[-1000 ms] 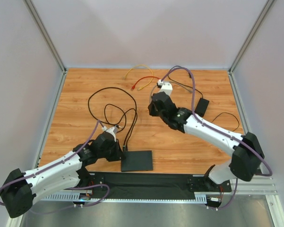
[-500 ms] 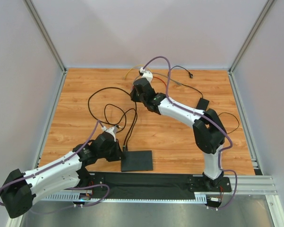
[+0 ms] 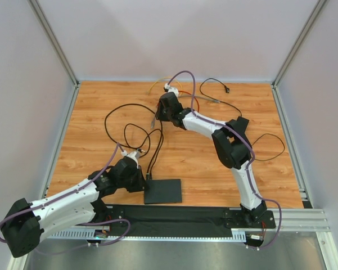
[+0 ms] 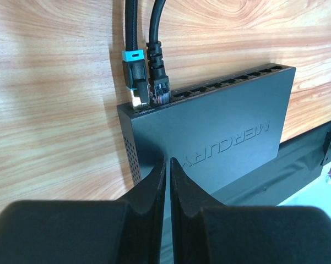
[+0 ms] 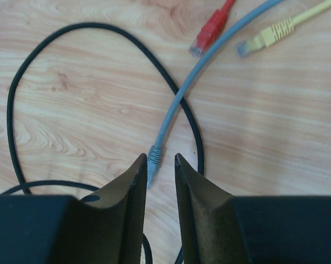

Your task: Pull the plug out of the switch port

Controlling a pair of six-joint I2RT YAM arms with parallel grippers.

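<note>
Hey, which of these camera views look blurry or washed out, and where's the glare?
Top external: evenly lit, sharp, soft shadows on the table. Left wrist: the left gripper is blurred up close, the switch crisp. Right wrist: the right gripper is soft, pale glare on the table, grey cable fairly sharp.

Left tool (image 4: pixel 168 162) pinched, right tool (image 5: pixel 161 160) parted

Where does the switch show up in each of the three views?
Top external: the switch lies low, just left of centre.
Left wrist: the switch fills the middle.
Right wrist: not in view.
Shared landmark, top and left wrist: black cables plugged into its left end.
</note>
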